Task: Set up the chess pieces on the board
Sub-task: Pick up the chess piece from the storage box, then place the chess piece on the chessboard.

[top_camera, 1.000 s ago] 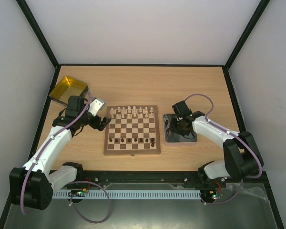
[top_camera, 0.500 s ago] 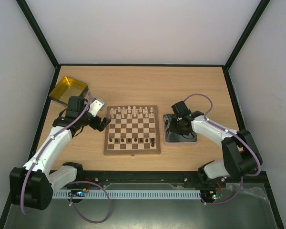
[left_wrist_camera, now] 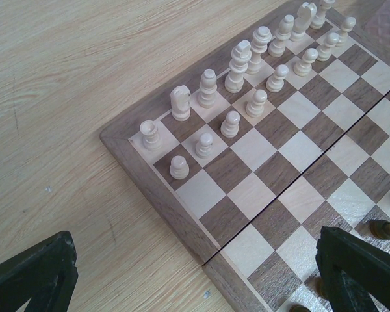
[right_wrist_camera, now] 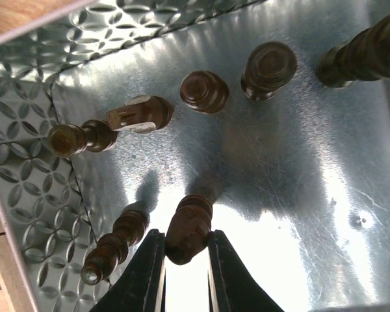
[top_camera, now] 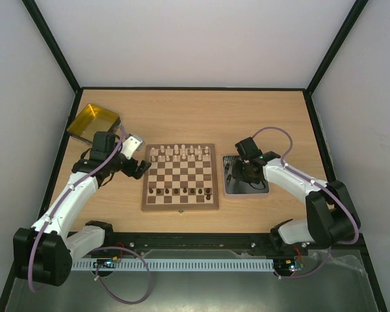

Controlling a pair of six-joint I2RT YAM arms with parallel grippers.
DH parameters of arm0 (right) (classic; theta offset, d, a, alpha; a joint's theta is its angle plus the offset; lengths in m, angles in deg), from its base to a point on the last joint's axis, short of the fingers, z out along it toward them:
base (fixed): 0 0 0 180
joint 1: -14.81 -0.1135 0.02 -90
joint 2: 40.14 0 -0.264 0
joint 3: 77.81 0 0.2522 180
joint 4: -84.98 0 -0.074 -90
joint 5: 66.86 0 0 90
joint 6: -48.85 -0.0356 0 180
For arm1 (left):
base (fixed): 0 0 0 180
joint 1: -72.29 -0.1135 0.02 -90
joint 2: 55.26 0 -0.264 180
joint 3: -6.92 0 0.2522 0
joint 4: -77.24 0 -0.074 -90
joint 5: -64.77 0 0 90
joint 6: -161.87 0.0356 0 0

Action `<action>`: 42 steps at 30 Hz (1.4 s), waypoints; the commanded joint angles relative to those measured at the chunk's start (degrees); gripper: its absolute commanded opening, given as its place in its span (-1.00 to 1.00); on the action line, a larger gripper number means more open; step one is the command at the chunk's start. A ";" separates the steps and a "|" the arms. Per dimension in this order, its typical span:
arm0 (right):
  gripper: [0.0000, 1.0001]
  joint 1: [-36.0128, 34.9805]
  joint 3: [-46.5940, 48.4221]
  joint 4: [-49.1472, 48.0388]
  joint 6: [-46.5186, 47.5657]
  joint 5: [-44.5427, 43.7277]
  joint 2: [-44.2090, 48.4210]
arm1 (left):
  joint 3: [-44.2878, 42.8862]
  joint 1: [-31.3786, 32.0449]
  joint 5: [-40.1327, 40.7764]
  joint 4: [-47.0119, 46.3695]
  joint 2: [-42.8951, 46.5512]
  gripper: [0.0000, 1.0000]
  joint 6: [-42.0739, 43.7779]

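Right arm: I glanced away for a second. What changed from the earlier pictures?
The right gripper, low over the grey tray, now pinches a dark piece between its jaws; the arm barely shifted. Left gripper, board and the pieces on it stayed put.

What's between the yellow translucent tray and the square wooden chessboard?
The open left gripper and its wrist, tips at the left edge of the chessboard; the tabletop there is otherwise bare. Shows in the top view.
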 commanded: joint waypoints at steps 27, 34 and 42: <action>-0.96 -11.75 9.53 12.08 -3.97 -7.06 6.45 | 0.63 0.69 0.21 -0.35 -0.29 0.99 0.11; -0.95 -14.38 11.50 13.04 -4.69 -6.75 5.45 | 0.70 0.77 0.34 -0.42 -0.51 0.99 0.09; -0.96 -21.27 14.73 14.76 -7.31 -7.08 4.08 | 0.72 1.01 0.46 -0.48 -0.55 0.99 0.13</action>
